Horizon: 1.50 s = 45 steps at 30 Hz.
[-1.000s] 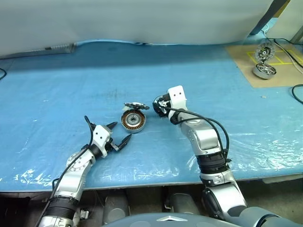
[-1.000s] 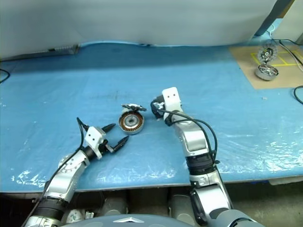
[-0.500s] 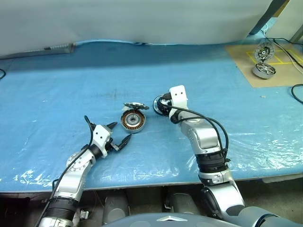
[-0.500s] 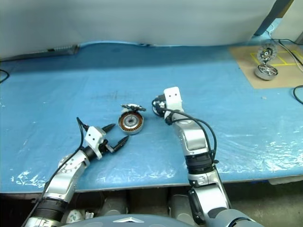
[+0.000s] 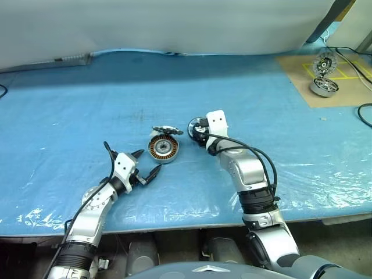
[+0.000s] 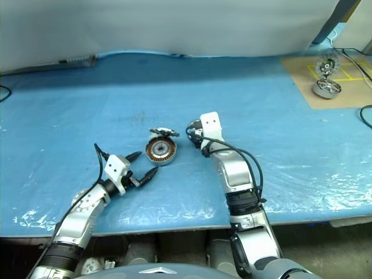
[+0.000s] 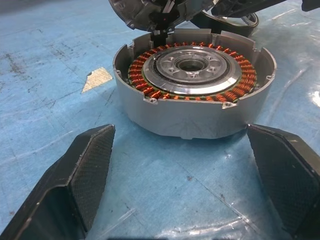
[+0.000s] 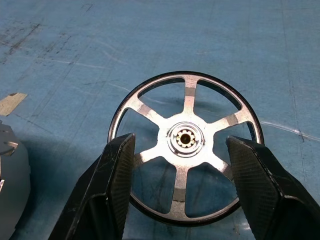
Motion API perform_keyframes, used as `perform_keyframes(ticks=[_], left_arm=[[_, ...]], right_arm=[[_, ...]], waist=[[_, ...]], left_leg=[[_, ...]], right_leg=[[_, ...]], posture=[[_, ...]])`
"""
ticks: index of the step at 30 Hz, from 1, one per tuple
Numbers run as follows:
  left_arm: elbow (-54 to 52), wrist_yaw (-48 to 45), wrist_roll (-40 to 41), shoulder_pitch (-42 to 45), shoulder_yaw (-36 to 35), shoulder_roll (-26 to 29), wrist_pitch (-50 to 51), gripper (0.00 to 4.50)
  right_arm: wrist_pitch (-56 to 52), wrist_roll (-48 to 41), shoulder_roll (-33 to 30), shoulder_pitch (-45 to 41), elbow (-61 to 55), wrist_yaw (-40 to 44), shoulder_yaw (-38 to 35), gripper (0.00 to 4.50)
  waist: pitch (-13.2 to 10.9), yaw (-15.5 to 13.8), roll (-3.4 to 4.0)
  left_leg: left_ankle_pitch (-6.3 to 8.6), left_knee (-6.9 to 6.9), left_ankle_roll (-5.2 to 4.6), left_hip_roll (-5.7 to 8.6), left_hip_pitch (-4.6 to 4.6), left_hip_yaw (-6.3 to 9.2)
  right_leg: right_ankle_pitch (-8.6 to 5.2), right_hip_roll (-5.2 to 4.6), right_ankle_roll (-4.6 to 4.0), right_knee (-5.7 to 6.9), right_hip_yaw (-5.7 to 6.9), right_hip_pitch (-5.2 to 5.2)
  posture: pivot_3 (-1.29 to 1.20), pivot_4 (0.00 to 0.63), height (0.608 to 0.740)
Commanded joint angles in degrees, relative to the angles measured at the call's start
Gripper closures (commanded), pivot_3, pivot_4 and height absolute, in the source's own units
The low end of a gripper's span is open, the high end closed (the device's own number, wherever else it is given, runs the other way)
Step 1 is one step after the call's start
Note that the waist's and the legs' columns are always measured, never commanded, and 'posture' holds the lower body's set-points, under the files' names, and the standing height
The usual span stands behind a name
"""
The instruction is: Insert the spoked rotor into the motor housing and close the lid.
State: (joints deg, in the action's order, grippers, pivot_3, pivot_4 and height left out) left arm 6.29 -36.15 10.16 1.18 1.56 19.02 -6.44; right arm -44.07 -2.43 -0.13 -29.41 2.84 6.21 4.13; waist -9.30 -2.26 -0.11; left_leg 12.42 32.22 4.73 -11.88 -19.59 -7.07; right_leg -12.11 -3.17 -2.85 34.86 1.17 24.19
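Observation:
The motor housing point(image 5: 163, 149), a grey cup with copper windings, sits mid-table. Its lid point(image 5: 167, 130) stands tipped open at the far rim. Just right of it the spoked rotor point(image 5: 196, 123) lies flat on the blue sheet. My right gripper point(image 5: 198, 129) hangs over the rotor. In the right wrist view its fingers point(image 8: 117, 180) stand apart across the rotor point(image 8: 189, 95), their tips overlapping its rim, and I cannot tell whether they touch it. My left gripper point(image 5: 149, 161) stands open just short of the housing point(image 7: 192, 112), holding nothing.
A brown board point(image 5: 343, 87) at the far right carries another motor housing point(image 5: 324, 86) and rotor point(image 5: 323, 64), with cables beside it. A grey backdrop closes the far side. The table's front edge point(image 5: 174, 226) lies close to me. A tape scrap point(image 7: 97, 79) lies by the housing.
My right wrist has tipped slightly downward over the rotor. The left arm, the housing and the lid have not moved.

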Motion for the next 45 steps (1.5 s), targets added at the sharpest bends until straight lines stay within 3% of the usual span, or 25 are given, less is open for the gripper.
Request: perform_keyframes(ticks=[1, 4, 7, 10, 13, 20, 26, 33, 41, 45], left_arm=[[-1.1, 0.1, 0.5, -0.4, -0.7, -0.1, -1.2, 0.0], [-0.9, 0.1, 0.5, -0.5, -0.7, -0.1, -1.4, 0.0], [-1.0, 0.2, 0.4, -0.6, -0.6, -0.1, -1.5, 0.0], [-0.9, 0.2, 0.4, -0.6, -0.6, -0.2, -1.5, 0.0], [-0.7, 0.1, 0.4, -0.6, -0.6, -0.2, -1.7, 0.0], [-0.8, -0.1, 0.5, -1.4, -0.6, -0.2, -2.3, 0.0], [-0.5, -0.3, 0.9, -0.2, -0.8, -0.1, -2.1, 0.0], [0.5, -1.1, 1.0, 0.5, -0.8, 0.0, -2.3, 0.0], [1.7, -1.7, 0.8, 1.6, -1.0, 0.3, -2.3, 0.0], [1.1, -1.8, 0.9, 0.9, -1.3, 0.8, -2.3, 0.0]], right_arm=[[0.4, -0.6, 0.8, -0.9, 3.1, -0.9, -1.4, 1.49], [0.2, -0.2, 1.0, -2.0, 4.6, -1.7, -2.1, 1.49], [-0.2, 0.0, 0.8, -2.6, 5.2, -2.2, -2.4, 2.01], [-1.4, 0.2, 0.3, -2.5, 4.8, -2.2, -2.0, 2.95], [-2.4, 0.4, 0.0, -1.8, 3.6, -1.8, -1.3, 3.22], [-6.5, 0.3, -3.1, 1.6, -5.3, -0.2, 0.0, 3.23], [-13.7, -6.1, -15.9, 5.7, -22.4, 10.6, -3.7, 3.23], [-16.5, -11.2, -29.3, 9.7, -32.7, 21.8, 0.5, 3.23], [-17.8, -21.5, -29.0, 9.6, -37.2, 31.5, 6.3, 3.23], [-15.0, -21.0, -27.6, 7.4, -34.2, 32.3, 11.5, 3.23]], waist=[[0.0, 0.0, 0.0], [0.0, 0.0, 0.0], [0.0, 0.0, 0.0], [0.0, 0.0, -0.01], [0.0, 0.0, -0.02], [0.0, -0.3, -0.02], [0.0, -0.8, 0.01], [0.0, 0.0, 0.06], [0.0, -0.5, 0.06], [0.0, -0.4, 0.06]], left_leg=[[0.0, 0.01, 0.0, 0.0, 0.02, 0.0], [-0.01, 0.01, 0.01, 0.0, 0.06, 0.0], [-0.01, 0.02, 0.01, 0.0, 0.08, -0.01], [-0.01, 0.02, 0.02, 0.0, 0.08, -0.01], [-0.01, 0.01, 0.02, 0.0, 0.26, -0.01], [-0.01, -0.04, 0.02, 0.0, 0.33, -0.02], [-0.01, -0.06, 0.02, 0.02, 0.24, -0.01], [-0.01, -0.08, 0.01, -0.02, 0.32, -0.01], [0.0, -0.06, -0.01, 0.01, 0.22, -0.01], [0.0, -0.05, -0.01, -0.01, 0.2, -0.01]], right_leg=[[0.0, 0.0, 0.0, 0.01, 0.0, -0.01], [0.01, 0.0, -0.02, 0.03, 0.0, -0.03], [0.01, 0.0, -0.02, 0.03, 0.0, -0.05], [0.02, 0.0, -0.02, 0.03, 0.0, -0.06], [0.01, 0.0, -0.02, 0.02, 0.0, -0.22], [0.0, -0.01, 0.0, -0.06, -0.01, -0.3], [-0.01, -0.01, 0.03, -0.12, -0.01, -0.27], [-0.01, 0.05, 0.04, -0.09, -0.05, -0.23], [-0.02, 0.0, 0.02, -0.12, -0.05, -0.22], [-0.02, 0.01, 0.01, -0.11, -0.04, -0.22]], posture=[[0.0, 0.15, 0.74], [0.0, 0.15, 0.74], [0.0, 0.15, 0.74], [0.0, 0.15, 0.74], [0.0, 0.15, 0.74], [0.0, 0.15, 0.74], [0.0, 0.15, 0.74], [0.0, 0.15, 0.74], [0.0, 0.15, 0.74], [0.0, 0.15, 0.74]])
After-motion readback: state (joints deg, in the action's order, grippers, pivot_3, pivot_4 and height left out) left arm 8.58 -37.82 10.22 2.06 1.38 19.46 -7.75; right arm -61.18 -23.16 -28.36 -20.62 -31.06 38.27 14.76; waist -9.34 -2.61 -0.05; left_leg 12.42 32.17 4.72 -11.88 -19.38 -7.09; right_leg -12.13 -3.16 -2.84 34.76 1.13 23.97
